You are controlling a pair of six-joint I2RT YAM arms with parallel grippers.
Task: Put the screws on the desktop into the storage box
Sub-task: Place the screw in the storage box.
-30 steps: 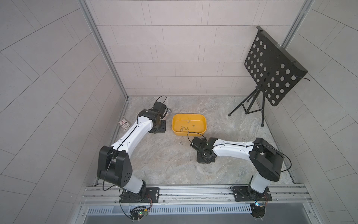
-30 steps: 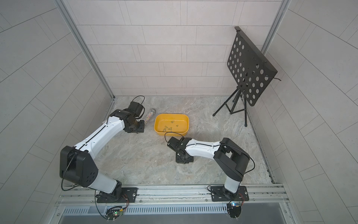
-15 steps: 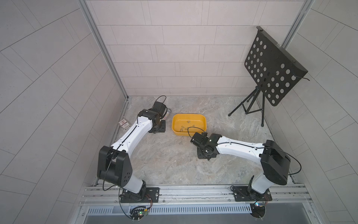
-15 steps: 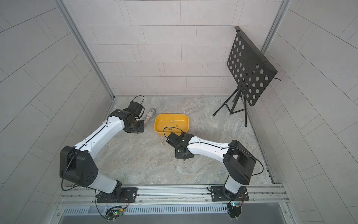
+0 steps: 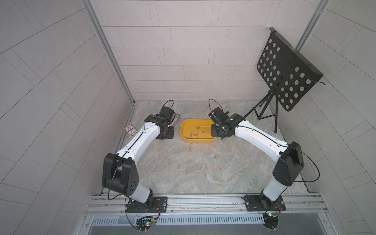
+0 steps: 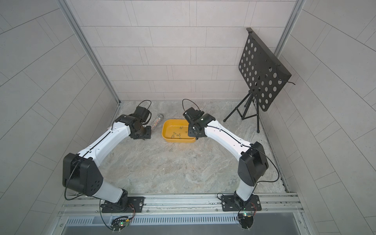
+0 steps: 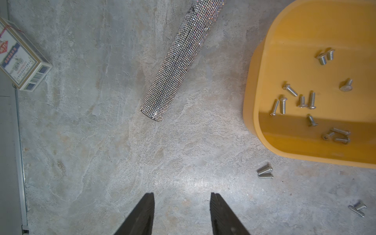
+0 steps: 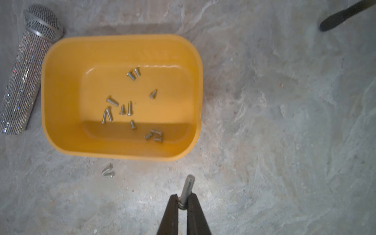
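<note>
Where the desktop point(image 5: 183, 179) lies nearest the arm bases, we find one small grey speck point(image 5: 219, 168), too small for us to name. Further in, four loose screws point(image 5: 189, 150) lie in two pairs. One pair is just before the near wall of the box point(image 5: 197, 140), and the other point(image 5: 214, 156) is more toward the right arm. The one yellow box sits flat mid-desktop, and by our count in both wrist views twelve screws point(image 8: 122, 109) lie on its floor. At its right end hangs the right gripper point(image 8: 183, 198), jaws clamped on one screw point(image 8: 188, 185) at the head end, the shaft poking out past the tips. In both top views the gripper's body covers that end of the box. Left of the box, the left gripper point(image 7: 182, 194) hangs over bare desktop, jaws apart with nothing between them. One glittery tube point(image 7: 179, 59) lies just beside the box's left wall, farther back than that gripper. One card box point(image 7: 22, 59) sits at the desktop's left edge, well apart from the rest. Farthest back on the right we see one black stand point(image 5: 284, 71), well apart from the box.
</note>
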